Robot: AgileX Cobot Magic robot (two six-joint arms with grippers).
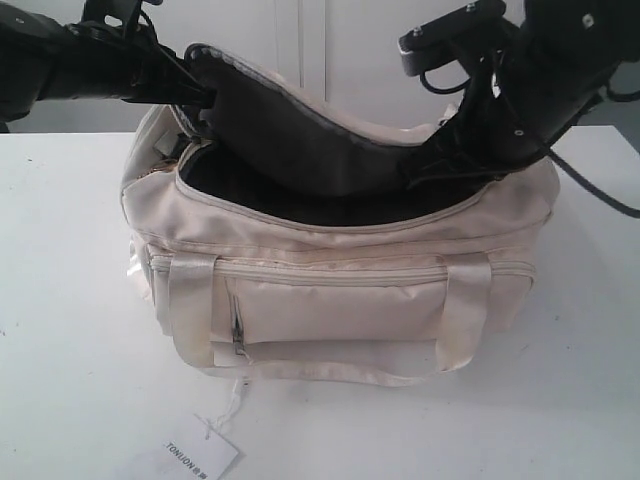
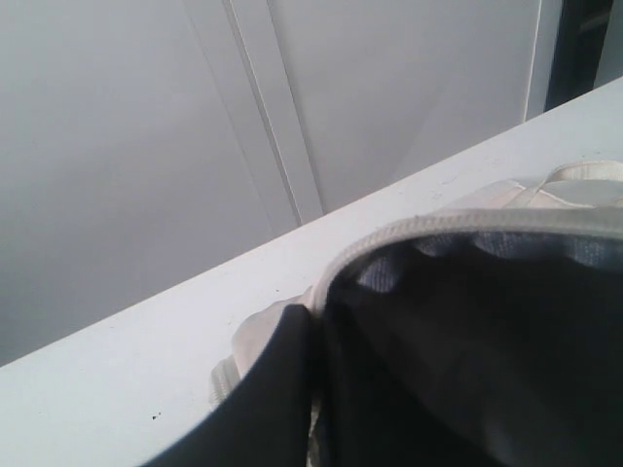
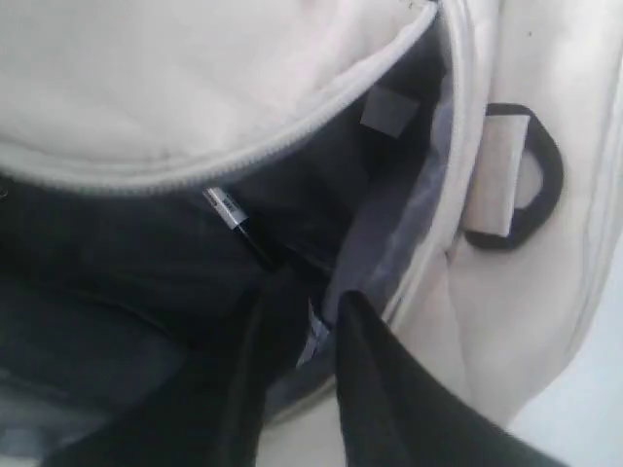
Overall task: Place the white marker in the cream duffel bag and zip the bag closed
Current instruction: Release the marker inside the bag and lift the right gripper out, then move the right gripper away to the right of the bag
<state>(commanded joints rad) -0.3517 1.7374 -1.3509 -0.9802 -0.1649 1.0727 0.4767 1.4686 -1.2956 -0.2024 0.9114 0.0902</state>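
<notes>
One cream duffel bag [image 1: 340, 300], one paper tag [image 1: 200, 455], one white table [image 1: 60, 300].

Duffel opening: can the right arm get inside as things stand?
Likely yes. The left end effector holds the flap up, so the opening of the cream duffel bag gapes, and the right end effector is above it, nothing blocking.

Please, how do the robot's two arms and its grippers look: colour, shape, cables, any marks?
Both arms, left and right, are bulky matte black shells. The right one carries a flat dark plate with small pale screws and loose black cables. The right gripper has smooth black tapering fingers. No markings can be read.
</notes>
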